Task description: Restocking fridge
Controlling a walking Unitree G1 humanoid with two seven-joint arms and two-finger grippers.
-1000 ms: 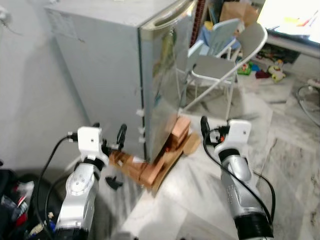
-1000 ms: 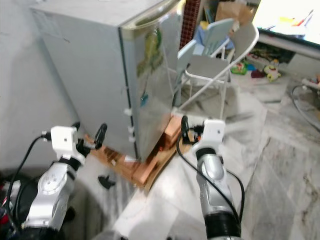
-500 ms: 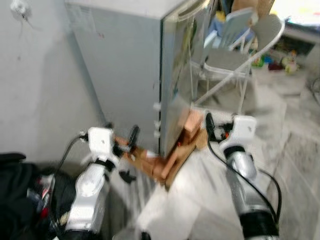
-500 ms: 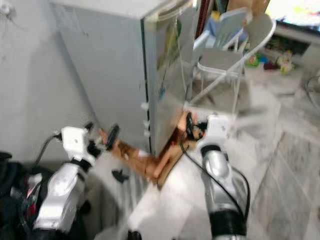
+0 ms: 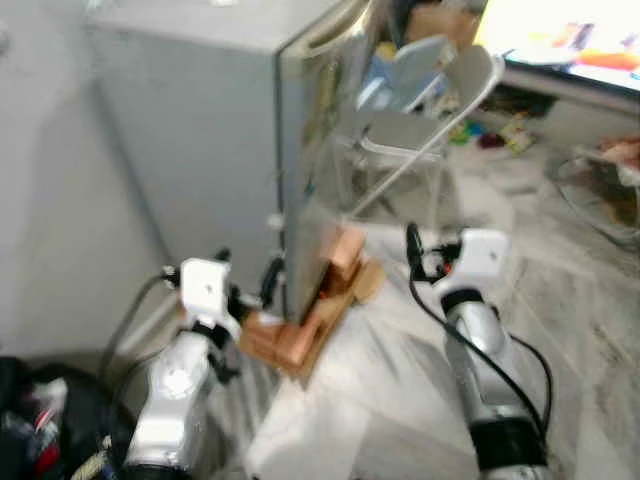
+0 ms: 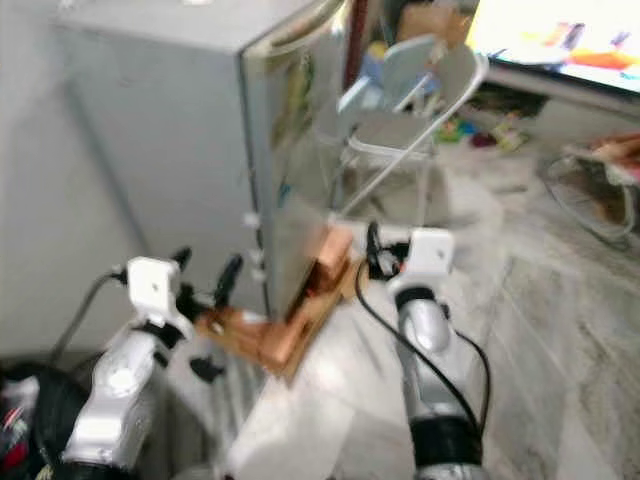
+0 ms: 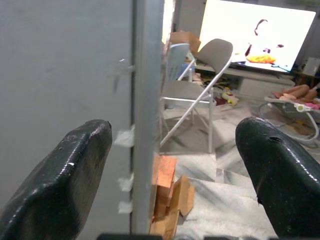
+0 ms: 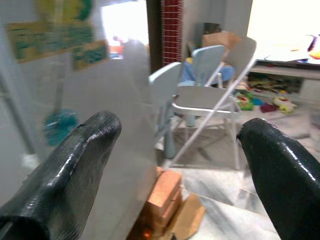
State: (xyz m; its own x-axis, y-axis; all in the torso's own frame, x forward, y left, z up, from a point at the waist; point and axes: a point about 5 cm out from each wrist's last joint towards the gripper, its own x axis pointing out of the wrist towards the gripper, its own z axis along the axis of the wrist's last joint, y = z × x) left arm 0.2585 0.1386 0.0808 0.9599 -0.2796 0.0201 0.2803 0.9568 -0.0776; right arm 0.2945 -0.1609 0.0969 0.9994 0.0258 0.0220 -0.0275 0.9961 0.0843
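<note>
Straight ahead stands the grey fridge (image 5: 200, 130), door closed, raised on bricks (image 5: 318, 300) — its contents hidden. Both grippers hover before it with fingers spread and empty: left gripper (image 7: 175, 165) by the door's edge, right gripper (image 8: 180, 165) facing its stickered front. Behind, a folding chair (image 5: 420, 120) — head views blurred.

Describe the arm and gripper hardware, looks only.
Both arms are silver, jointed tubes with white boxy wrist blocks and loose black cables. Left gripper and right gripper each have two long, glossy black, rounded fingers.
</note>
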